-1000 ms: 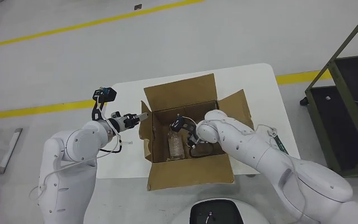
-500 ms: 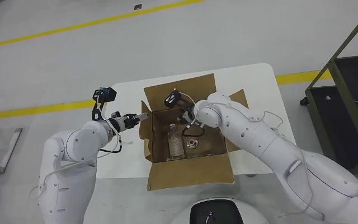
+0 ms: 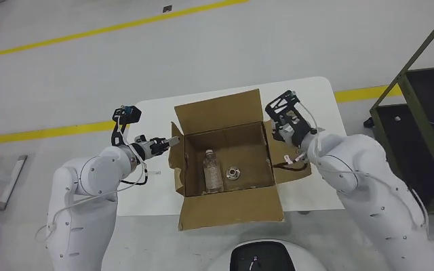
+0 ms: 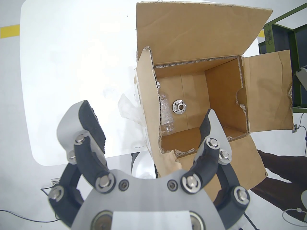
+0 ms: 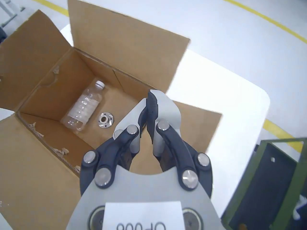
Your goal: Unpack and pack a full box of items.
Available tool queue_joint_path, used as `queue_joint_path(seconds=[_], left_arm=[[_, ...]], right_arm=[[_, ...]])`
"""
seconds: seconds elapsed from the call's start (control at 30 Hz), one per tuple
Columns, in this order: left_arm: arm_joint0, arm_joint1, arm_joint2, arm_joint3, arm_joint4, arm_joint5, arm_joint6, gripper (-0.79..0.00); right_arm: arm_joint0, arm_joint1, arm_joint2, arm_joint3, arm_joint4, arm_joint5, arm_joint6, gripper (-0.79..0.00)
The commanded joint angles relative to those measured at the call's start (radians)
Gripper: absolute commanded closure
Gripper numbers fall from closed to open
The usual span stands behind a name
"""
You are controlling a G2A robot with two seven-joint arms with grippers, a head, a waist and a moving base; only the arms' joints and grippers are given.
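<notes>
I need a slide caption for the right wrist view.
The right gripper, shut, near an open cardboard box that holds a lying bottle and a metal flange.

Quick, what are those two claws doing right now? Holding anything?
Left gripper: open, empty.
Right gripper: shut, holding nothing visible.
</notes>
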Motion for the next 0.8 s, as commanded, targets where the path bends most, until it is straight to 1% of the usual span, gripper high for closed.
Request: queue_joint_path(seconds=[0.0,0.07,0.17,0.27,0.33,0.43,0.53,0.77], left_arm=[[0.000,0.000,0.000,0.000,0.000,0.000,0.000,-0.785],[0.000,0.000,0.000,0.000,0.000,0.000,0.000,-0.785],[0.000,0.000,0.000,0.000,0.000,0.000,0.000,-0.785],[0.000,0.000,0.000,0.000,0.000,0.000,0.000,-0.785],[0.000,0.000,0.000,0.000,0.000,0.000,0.000,-0.785],[0.000,0.000,0.000,0.000,0.000,0.000,0.000,-0.785],[0.000,0.000,0.000,0.000,0.000,0.000,0.000,-0.785],[0.000,0.000,0.000,0.000,0.000,0.000,0.000,-0.785]], right_arm=[[-0.068,0.009,0.062,-0.052,-0.010,-0.002,0.022,0.000],[-0.124,0.017,0.116,-0.090,-0.012,-0.020,0.045,0.000],[-0.191,0.029,0.190,-0.115,-0.040,-0.045,0.117,0.000],[-0.248,0.038,0.242,-0.122,-0.060,-0.055,0.207,0.000],[-0.283,0.042,0.269,-0.120,-0.068,-0.042,0.238,0.000],[-0.329,0.044,0.282,-0.079,-0.051,-0.040,0.276,0.000],[-0.351,0.045,0.263,-0.024,-0.057,-0.036,0.307,0.000],[-0.349,0.045,0.256,-0.015,-0.060,-0.033,0.316,0.000]])
